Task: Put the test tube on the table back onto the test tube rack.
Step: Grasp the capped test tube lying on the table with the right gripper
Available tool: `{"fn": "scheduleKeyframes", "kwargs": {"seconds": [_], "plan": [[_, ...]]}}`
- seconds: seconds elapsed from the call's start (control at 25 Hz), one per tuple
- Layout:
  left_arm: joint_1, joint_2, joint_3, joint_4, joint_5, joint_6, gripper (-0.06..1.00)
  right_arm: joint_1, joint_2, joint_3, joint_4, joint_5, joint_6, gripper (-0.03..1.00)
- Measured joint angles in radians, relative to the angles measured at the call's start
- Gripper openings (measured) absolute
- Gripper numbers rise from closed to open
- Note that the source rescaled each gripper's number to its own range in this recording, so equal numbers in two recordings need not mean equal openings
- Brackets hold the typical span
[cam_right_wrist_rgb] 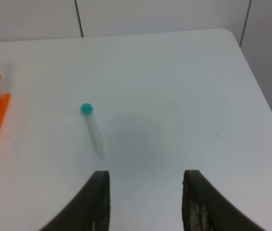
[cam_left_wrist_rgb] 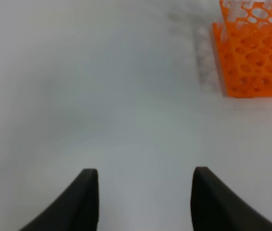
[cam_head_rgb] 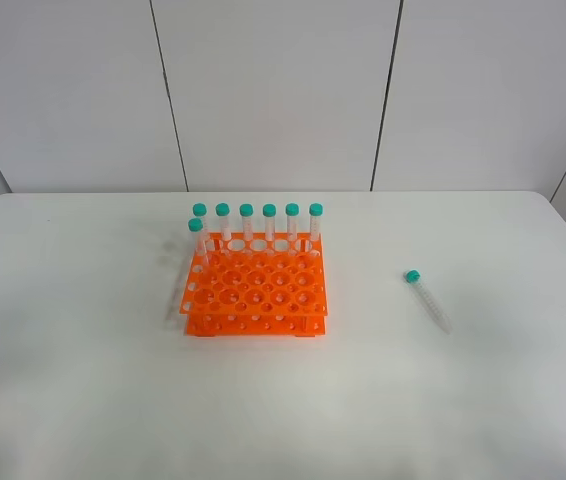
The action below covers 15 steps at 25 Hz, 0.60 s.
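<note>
clear teal-capped plastic tube (cam_head_rgb: pixel 428 302) flat on white tabletop (cam_head_rgb: pixel 83 380), 3 o'clock from orange plastic rack (cam_head_rgb: pixel 253 290) | left gripper (cam_left_wrist_rgb: pixel 144 197) wide, empty | right gripper (cam_right_wrist_rgb: pixel 145 199) wide, empty

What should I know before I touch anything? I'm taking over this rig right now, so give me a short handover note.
Left gripper: open, empty, above bare table near the test tube rack.
Right gripper: open, empty, with the test tube lying a little ahead of it.
The test tube lies flat on the table to the right of the rack, apart from it, with its cap at the far end.
The rack holds seven upright tubes along its far side, and many holes are free.
Done: nothing yet, the tube is not grasped.
Left: pick up the tube, probably with the right gripper, and stand it in a free hole.
</note>
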Motion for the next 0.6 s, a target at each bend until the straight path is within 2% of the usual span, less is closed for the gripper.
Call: {"fn": "scheduleKeyframes", "kwargs": {"seconds": [0.12,0.32,0.6], "plan": [[0.000,0.000,0.000,0.000,0.000,0.000,1.00,0.000,0.104,-0.045,0.014,-0.028,-0.002,1.00],[0.000,0.000,0.000,0.000,0.000,0.000,1.00,0.000,0.308,-0.113,0.062,-0.082,-0.068,1.00],[0.000,0.000,0.000,0.000,0.000,0.000,1.00,0.000,0.630,-0.210,0.209,-0.153,-0.213,1.00]]}}
